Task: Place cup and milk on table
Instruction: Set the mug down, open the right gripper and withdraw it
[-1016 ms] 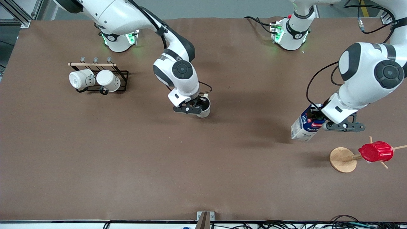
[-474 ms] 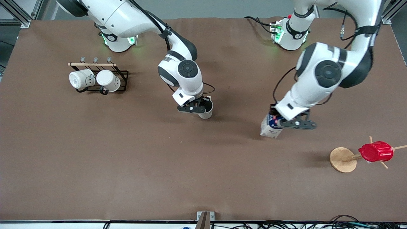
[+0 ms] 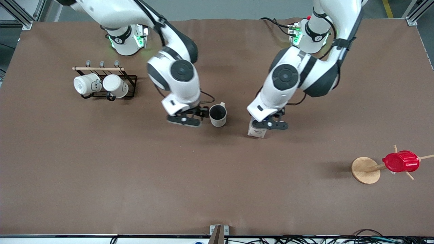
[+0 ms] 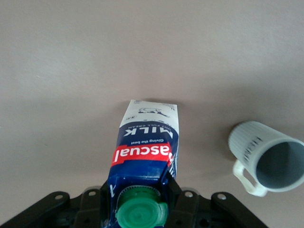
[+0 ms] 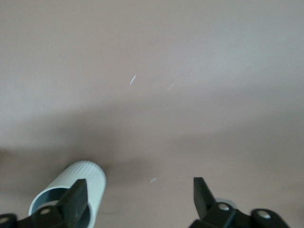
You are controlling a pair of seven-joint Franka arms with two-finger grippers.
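Note:
The cup (image 3: 217, 115) stands upright on the brown table (image 3: 135, 176) near its middle, handle toward the robots' bases. My right gripper (image 3: 184, 119) is open and empty just beside the cup, toward the right arm's end. In the right wrist view the gripper (image 5: 139, 194) is spread wide, with the cup (image 5: 90, 175) by one fingertip. My left gripper (image 3: 269, 124) is shut on the top of the milk (image 3: 256, 131), held upright at or just above the table beside the cup. The left wrist view shows the milk (image 4: 147, 152), my left gripper (image 4: 140, 209) and the cup (image 4: 268, 159).
A black wire rack (image 3: 130, 81) holds two white mugs (image 3: 101, 84) toward the right arm's end. A red ribbed cup (image 3: 400, 161) hangs on a wooden stand (image 3: 365, 170) toward the left arm's end, nearer the front camera.
My left arm carried the milk from the left arm's end to beside the cup. My right gripper let go of the cup and drew away toward the right arm's end.

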